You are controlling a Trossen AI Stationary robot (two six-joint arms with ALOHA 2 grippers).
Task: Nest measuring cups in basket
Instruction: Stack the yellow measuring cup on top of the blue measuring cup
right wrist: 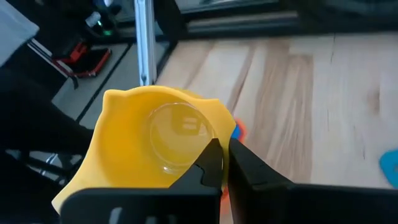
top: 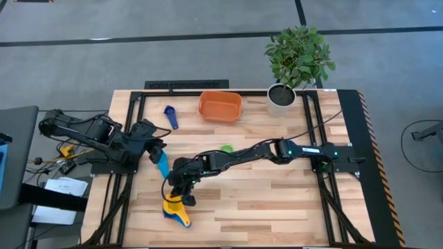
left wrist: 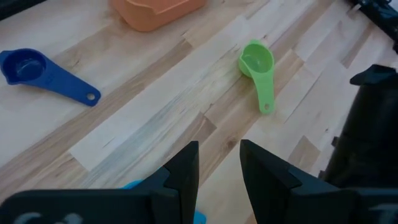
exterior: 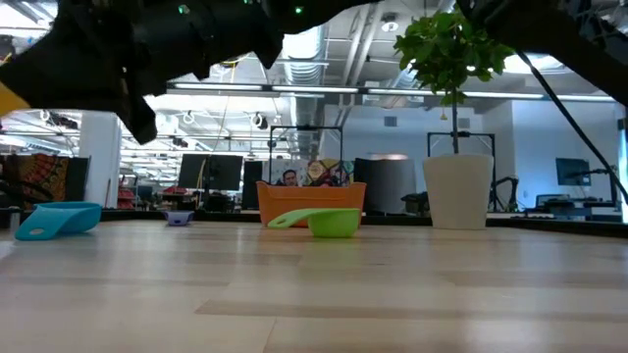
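My right gripper point(top: 183, 190) is near the table's near left side, shut on the yellow measuring cup point(right wrist: 149, 143), which is off the table in the low view point(exterior: 8, 98). Orange and blue bits point(right wrist: 236, 130) show right behind it; which cups they are, I cannot tell. My left gripper point(left wrist: 219, 171) is open above the light blue cup point(top: 162, 166), which lies tipped on its side point(exterior: 59, 218). The green cup point(left wrist: 256, 61) and the navy cup point(left wrist: 25, 65) stand on the table. The orange basket point(top: 202, 105) sits near the far edge. My right gripper pinches the yellow cup's rim wall point(right wrist: 219, 134) between its two fingers, one finger point(right wrist: 208, 163) on the inner side of the bowl. The cup is lifted clear of the table, its open mouth facing the wrist camera.
A white plant pot point(top: 282, 97) with green leaves stands right of the basket at the far edge. The right arm point(top: 263, 151) stretches across the table's middle. Bare wood lies along the near and right parts of the table point(top: 277, 207).
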